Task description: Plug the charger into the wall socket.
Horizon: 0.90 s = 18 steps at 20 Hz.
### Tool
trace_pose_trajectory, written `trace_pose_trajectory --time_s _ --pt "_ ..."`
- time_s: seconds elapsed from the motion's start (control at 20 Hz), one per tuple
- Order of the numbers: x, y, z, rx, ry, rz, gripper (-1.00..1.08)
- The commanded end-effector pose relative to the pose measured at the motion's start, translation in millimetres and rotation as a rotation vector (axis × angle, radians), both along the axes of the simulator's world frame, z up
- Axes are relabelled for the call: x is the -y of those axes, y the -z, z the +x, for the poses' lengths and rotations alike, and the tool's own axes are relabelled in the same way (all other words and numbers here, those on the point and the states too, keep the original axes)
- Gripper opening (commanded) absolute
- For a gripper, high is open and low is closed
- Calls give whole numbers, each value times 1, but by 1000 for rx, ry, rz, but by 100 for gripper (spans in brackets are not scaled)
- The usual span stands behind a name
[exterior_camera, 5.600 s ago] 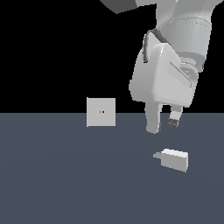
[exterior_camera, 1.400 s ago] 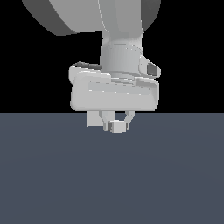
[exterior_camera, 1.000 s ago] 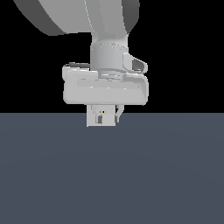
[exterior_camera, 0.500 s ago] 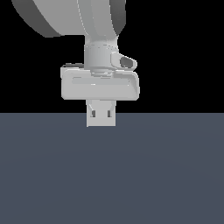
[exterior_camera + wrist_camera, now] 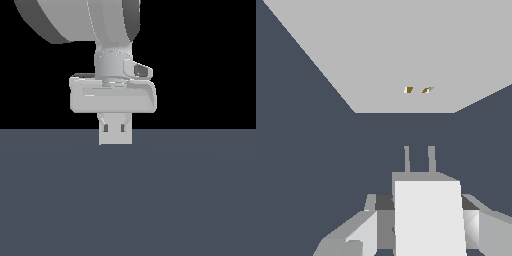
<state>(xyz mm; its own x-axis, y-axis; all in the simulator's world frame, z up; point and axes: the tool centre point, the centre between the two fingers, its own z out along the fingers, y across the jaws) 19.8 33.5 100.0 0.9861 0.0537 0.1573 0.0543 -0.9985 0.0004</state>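
The hand (image 5: 426,220) grips the charger (image 5: 428,215), its two prongs (image 5: 419,159) aimed at the socket (image 5: 406,55), close but apart. The two holes (image 5: 417,90) seem to sit just aside of the prong line. Best to nudge sideways until they line up, hold the charger level, then push straight in, slowly.

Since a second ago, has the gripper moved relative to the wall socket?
Yes. In the exterior view the gripper has shifted very slightly toward that view's left, still in front of the wall socket.
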Motion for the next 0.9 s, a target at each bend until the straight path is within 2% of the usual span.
trace_pose_trajectory --time_s 0.0,0.4,0.85 --pt "0 0 0 0 2 0 -100" --pt "0 0 8 0 1 0 -100" --pt "-2 0 38 0 1 0 -100"
